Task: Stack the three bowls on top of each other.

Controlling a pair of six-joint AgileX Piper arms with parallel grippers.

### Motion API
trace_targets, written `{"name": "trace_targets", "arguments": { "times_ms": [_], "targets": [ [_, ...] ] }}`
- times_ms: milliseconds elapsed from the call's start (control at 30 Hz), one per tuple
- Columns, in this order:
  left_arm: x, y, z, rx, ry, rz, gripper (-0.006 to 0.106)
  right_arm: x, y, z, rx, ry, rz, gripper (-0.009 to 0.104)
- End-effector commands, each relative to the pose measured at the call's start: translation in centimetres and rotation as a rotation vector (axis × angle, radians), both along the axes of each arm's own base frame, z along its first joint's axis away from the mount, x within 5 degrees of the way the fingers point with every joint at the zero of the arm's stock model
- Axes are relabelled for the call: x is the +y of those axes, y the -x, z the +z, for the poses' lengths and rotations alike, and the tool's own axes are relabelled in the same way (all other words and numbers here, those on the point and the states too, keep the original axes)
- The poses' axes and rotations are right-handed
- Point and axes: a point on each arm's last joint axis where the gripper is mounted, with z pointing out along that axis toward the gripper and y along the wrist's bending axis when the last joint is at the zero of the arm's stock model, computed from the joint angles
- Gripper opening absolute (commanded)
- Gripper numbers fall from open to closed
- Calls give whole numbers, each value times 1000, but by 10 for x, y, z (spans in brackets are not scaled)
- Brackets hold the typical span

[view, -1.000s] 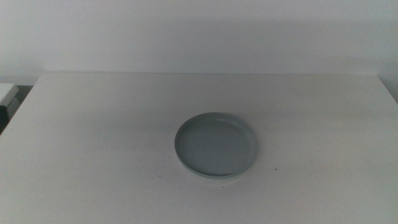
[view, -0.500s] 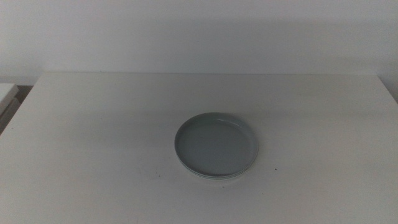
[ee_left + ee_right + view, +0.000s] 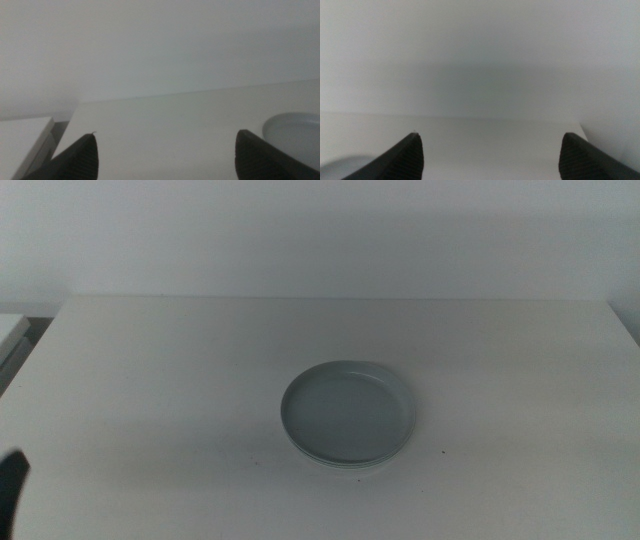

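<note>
The bowls sit nested in one stack near the middle of the table, the grey one on top; lower rims peek out along the near edge (their colours are hard to tell). They look light, stiff and smooth, so any hold would best be a pinch across the low rim. The left gripper hangs well above the table's near left, jaws spread wide and empty, with the stack off to its side. The right gripper is moving, likewise parted and empty. Nothing else stands near the stack.
</note>
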Motion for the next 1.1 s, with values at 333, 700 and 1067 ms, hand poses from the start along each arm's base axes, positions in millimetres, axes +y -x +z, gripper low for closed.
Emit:
{"name": "trace_targets", "arguments": {
  "times_ms": [333,700,1067],
  "targets": [
    [0,-3,-35,-24,26,8,94,-6,59,-127,41,49,-12,93],
    [0,-6,-62,48,14,9,94,-7,58,-121,-31,61,-40,93],
    [0,-7,-59,13,20,12,94,-7,58,-121,-31,61,-40,93]
  ]
}}
